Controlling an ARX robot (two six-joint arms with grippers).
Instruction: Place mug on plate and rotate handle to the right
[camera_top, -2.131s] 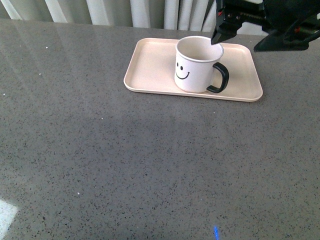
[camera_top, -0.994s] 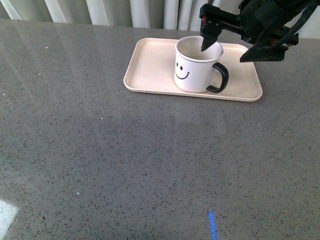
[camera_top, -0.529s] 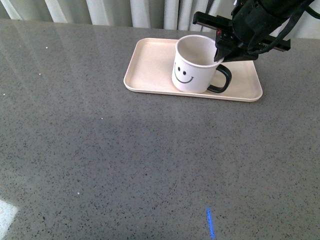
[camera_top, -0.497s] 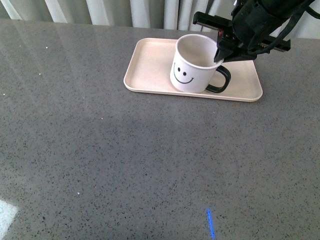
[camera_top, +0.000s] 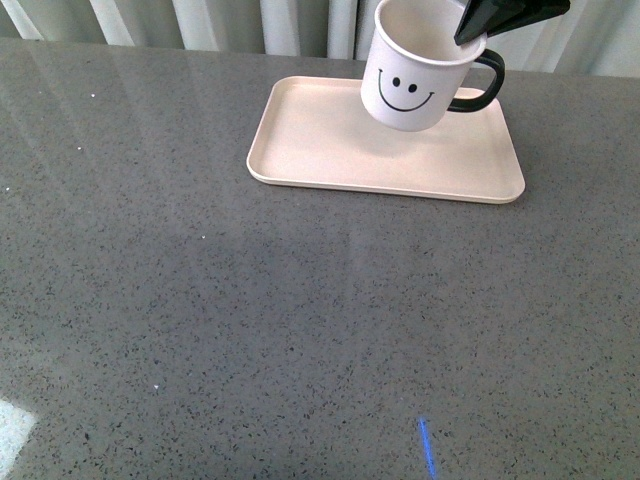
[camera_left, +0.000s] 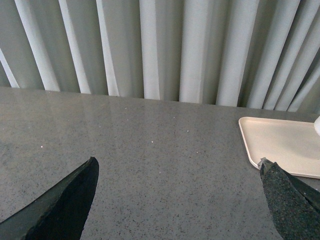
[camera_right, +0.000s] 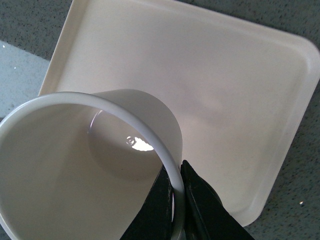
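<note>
My right gripper (camera_top: 476, 27) was clamped on the rim of the mug (camera_top: 415, 72), beside the handle (camera_top: 487, 84); in the right wrist view one finger (camera_right: 152, 210) sat inside the wall and the other outside it, with the thin white rim pinched between them. The mug hung in the air over the far right part of the plate (camera_top: 310, 140), clear of its surface and tipped, its open mouth leaning to the right; a soft shadow lay on the plate under it. The smiley face (camera_top: 405, 98) looked toward the front camera; the handle stuck out to the right. From my right wrist I could see into the mug (camera_right: 75, 175), white inside with a small bright glint near the bottom; the plate (camera_right: 235, 85) lay beneath it on the grey speckled desk (camera_right: 20, 20).

My left gripper (camera_left: 177, 161) was spread wide apart and held nothing; its two dark fingers (camera_left: 65, 200) showed at either side of the left wrist view, with bare desk (camera_left: 165, 150) between them. A corner of the plate (camera_left: 280, 145) lay well off to one side there; pale curtain (camera_left: 165, 45) hung behind the far edge of the desk.
</note>
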